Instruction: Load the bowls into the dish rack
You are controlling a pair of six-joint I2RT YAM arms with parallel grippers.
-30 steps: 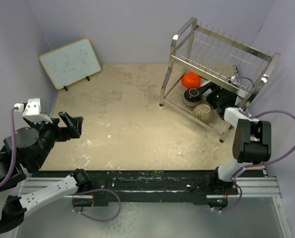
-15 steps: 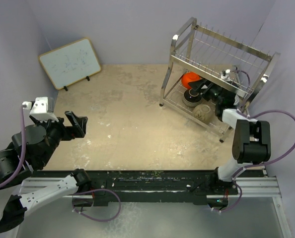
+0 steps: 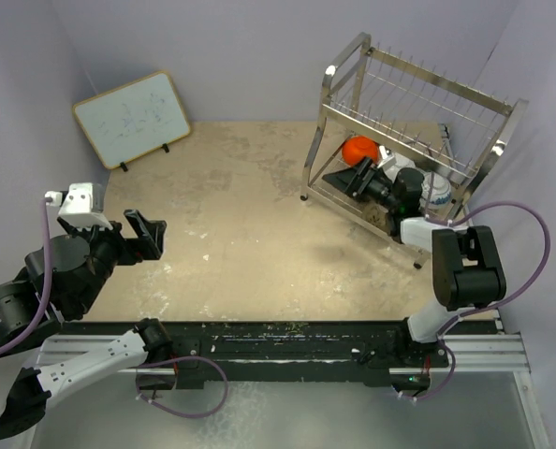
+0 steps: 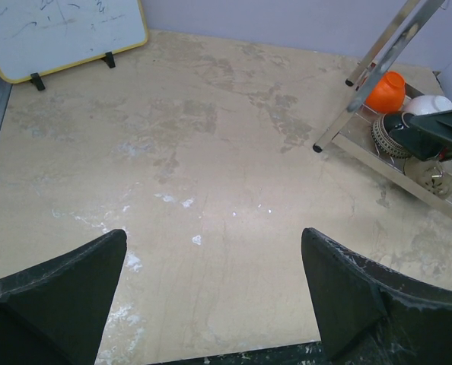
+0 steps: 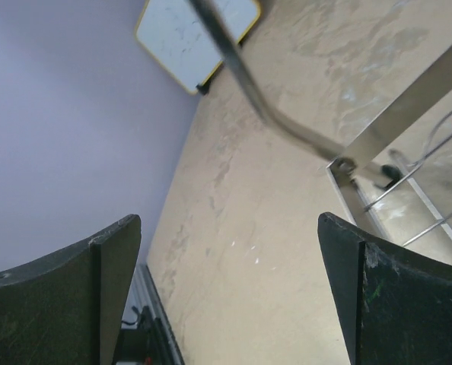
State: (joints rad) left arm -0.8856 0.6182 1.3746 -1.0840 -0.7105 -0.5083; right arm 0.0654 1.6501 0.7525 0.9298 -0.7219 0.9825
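Note:
The silver dish rack [image 3: 418, 103] stands at the back right. On its lower tier are the orange-red bowl [image 3: 358, 148], the white bowl [image 3: 398, 160] and the tan bowl [image 3: 381, 218]. A round white-and-bluish thing [image 3: 435, 191], perhaps the patterned bowl, lies further right. The left wrist view shows the rack [image 4: 389, 38], the orange-red bowl [image 4: 386, 91], the white bowl [image 4: 428, 104], a dark ribbed bowl [image 4: 386, 135] and the tan bowl [image 4: 433, 173]. My right gripper [image 3: 349, 176] is open and empty at the rack's left end, over the dark bowl. My left gripper [image 3: 142, 234] is open and empty at the far left.
A wood-framed whiteboard [image 3: 131, 118] leans at the back left; it also shows in the left wrist view [image 4: 58, 34] and the right wrist view [image 5: 199, 34]. A rack tube [image 5: 279, 122] crosses the right wrist view. Purple walls close in on three sides.
My right gripper has swung from deep inside the lower tier to the rack's left end, pointing out over the table. The white bowl now shows. My left gripper shifted slightly right.

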